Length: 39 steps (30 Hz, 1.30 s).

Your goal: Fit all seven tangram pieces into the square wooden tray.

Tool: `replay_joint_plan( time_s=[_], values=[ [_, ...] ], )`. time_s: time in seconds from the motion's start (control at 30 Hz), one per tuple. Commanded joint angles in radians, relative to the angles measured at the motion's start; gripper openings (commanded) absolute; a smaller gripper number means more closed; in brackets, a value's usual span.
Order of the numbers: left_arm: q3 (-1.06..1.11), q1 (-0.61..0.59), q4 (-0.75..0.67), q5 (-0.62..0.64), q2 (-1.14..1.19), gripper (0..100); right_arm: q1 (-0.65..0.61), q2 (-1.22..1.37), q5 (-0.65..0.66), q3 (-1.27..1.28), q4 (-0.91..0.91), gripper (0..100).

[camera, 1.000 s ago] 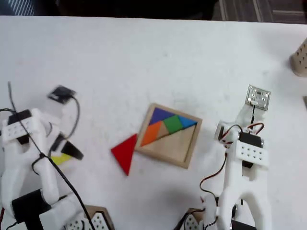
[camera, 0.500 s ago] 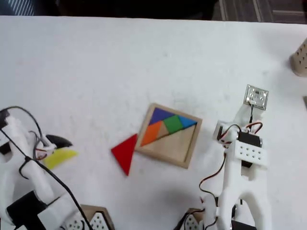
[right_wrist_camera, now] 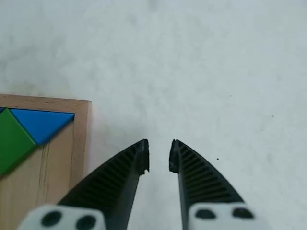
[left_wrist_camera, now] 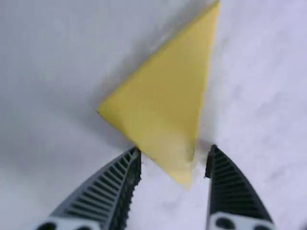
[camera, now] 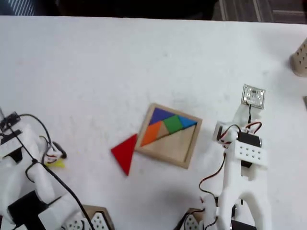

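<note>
Tray (camera: 180, 143) sits mid-table, half full. Yellow triangle (left_wrist_camera: 163, 110) lies way out left; the left gripper (left_wrist_camera: 173, 151) is spread around its corner, not squeezing yet. Next it should pinch and lift. Red triangle (camera: 125, 151) touches the tray's left side. Right gripper (right_wrist_camera: 159, 143), barely parted, holds nothing.

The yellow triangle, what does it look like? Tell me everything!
The yellow triangle is a flat, smooth piece, maybe painted wood. It lies flat on the white table, apart from the wooden tray. One pointed corner sits between the open fingers of the left hand; one finger seems to touch its edge.
</note>
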Motion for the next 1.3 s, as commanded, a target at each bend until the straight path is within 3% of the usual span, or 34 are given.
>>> replay_joint_plan(
  time_s=[0.0,0.13,0.37,0.57,0.77,1.0,1.27],
  values=[
    [-0.021,0.007,-0.026,0.008,-0.005,21,-0.010,-0.024,0.020,-0.006,-0.010,8.0],
    [-0.040,0.007,-0.026,0.005,-0.010,23,-0.010,-0.024,0.020,-0.006,-0.010,8.0],
    [-0.083,-0.001,0.005,-0.060,-0.015,40,-0.010,-0.024,0.021,0.003,-0.015,8.1],
    [-0.172,-0.107,0.089,-0.064,-0.015,40,-0.010,-0.024,0.021,0.003,-0.015,8.1],
    [-0.178,-0.151,0.046,-0.066,-0.005,39,-0.010,-0.024,0.021,0.003,-0.015,8.2],
    [-0.178,-0.145,-0.029,-0.117,-0.004,19,-0.010,-0.024,0.021,0.005,-0.015,8.2],
    [-0.095,-0.145,-0.164,-0.143,-0.004,31,-0.010,-0.024,0.021,0.005,-0.015,8.2]
  ],
)
